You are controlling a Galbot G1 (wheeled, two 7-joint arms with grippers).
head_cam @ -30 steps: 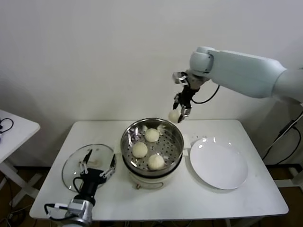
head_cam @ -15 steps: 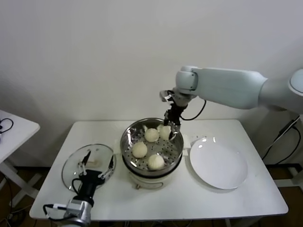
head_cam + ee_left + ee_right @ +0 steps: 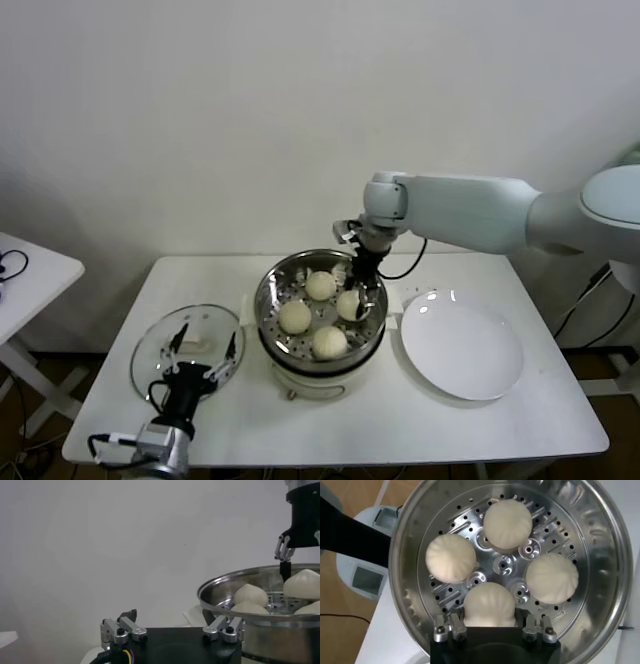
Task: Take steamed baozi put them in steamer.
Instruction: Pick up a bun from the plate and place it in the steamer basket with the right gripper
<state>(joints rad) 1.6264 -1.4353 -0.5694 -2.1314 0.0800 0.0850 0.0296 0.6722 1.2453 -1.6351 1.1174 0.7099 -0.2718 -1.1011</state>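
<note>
The steamer (image 3: pixel 273 281) stands mid-table, a shiny perforated basket on a white pot base. Three baozi lie on its floor (image 3: pixel 320 285) (image 3: pixel 295 317) (image 3: pixel 329 342). My right gripper (image 3: pixel 357 298) reaches down inside the basket's right side, shut on a fourth baozi (image 3: pixel 349 304) that sits at or just above the floor. In the right wrist view this baozi (image 3: pixel 490 605) is between my fingers, with the other three (image 3: pixel 451 558) (image 3: pixel 507 524) (image 3: pixel 552 578) around it inside the steamer (image 3: pixel 405 555). My left gripper (image 3: pixel 205 345) is open and empty, low at the front left.
A round glass lid (image 3: pixel 150 352) lies on the table left of the steamer, under my left gripper. A flat white plate (image 3: pixel 460 352) lies bare to the right. A second white table (image 3: pixel 30 270) stands at the far left.
My right gripper has carried the fourth baozi from above the steamer's back right rim leftward and down into the basket. The left arm has barely moved.
</note>
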